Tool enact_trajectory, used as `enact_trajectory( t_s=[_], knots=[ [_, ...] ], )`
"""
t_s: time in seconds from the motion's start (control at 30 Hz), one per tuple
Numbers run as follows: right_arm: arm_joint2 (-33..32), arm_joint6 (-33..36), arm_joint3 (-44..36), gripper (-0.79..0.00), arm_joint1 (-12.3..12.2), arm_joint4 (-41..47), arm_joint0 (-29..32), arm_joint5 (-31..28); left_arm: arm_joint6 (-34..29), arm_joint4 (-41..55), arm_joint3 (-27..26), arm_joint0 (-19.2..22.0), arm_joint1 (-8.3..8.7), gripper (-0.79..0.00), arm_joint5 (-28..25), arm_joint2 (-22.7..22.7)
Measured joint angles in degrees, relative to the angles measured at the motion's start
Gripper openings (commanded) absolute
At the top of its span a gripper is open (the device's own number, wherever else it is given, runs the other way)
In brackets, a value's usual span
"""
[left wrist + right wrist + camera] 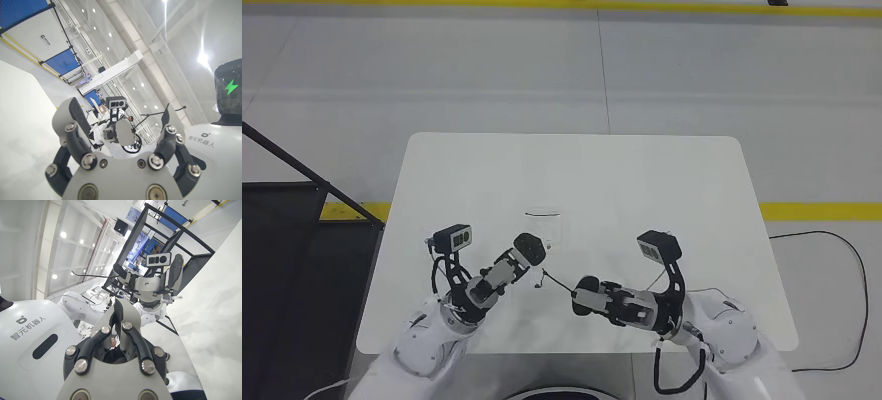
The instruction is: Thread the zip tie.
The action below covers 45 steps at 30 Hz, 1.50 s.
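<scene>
Over the counter my right gripper pinches the zip tie; next, I reckon, the wide-open left gripper beside it takes the free end.

table: 1
grippers: 2, namely left gripper and right gripper
wrist cameras: 2, namely left camera and right camera
zip tie: 1, lower centre of frame
small clear item: 1, centre of frame, kind unclear

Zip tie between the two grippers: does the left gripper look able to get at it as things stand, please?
Probably yes: the left gripper is open wide, and the zip tie, held out by the shut right gripper, passes right by one of its fingertips with nothing in between.
</scene>
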<state>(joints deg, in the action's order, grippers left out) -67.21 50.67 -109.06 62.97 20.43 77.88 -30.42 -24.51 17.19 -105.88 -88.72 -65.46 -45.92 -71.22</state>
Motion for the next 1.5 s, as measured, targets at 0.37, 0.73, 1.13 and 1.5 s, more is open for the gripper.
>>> enact_trajectory(
  t_s=[0.37,0.73,1.13,1.5],
  knots=[
    [4.5,12.7,9.2,-0.785,0.6,15.0,-7.0,-2.8,-30.5,39.3,1.3,2.7,1.68,-0.009,20.3,-0.5],
    [7.0,20.3,14.9,-0.785,1.4,22.3,-11.6,-1.2,-42.2,45.8,4.4,4.5,1.51,-0.314,26.0,-1.1],
    [9.4,20.2,16.6,-0.785,2.2,20.9,-13.2,-0.9,-42.7,44.3,5.1,5.8,0.74,-0.517,26.1,0.9],
    [8.8,19.7,16.8,-0.785,2.4,21.8,-12.9,-1.1,-44.9,46.0,5.8,6.1,0.34,-0.548,27.1,0.5]
  ],
)
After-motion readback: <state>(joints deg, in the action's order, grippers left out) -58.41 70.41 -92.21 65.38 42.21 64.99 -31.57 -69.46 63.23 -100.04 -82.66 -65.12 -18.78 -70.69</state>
